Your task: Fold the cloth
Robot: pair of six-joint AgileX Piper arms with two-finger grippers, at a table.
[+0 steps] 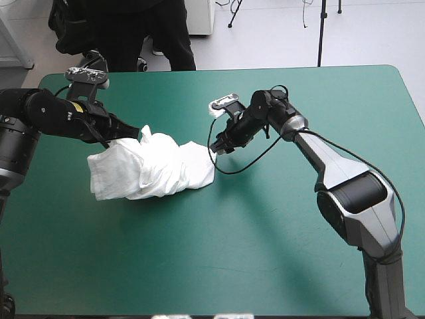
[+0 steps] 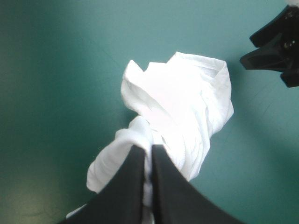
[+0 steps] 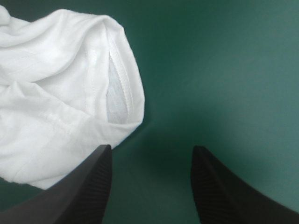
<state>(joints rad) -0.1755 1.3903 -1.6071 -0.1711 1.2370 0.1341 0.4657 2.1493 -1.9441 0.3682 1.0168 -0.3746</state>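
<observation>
1. Here, the shirt [image 1: 149, 166] lies crumpled, nine o'clock of the table [image 1: 299, 226] centre.
2. Left gripper [image 1: 136, 135] pinches its eleven-o'clock edge, likely to spread it.
3. Right gripper [image 1: 219, 147], jaws spread, hovers at its two o'clock, probably seeking a hem.

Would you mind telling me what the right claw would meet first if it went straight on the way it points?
Probably the bare teal-green cover: the open right claw aims just past the T-shirt, whose hemmed opening lies close beside it and might get brushed.
</observation>
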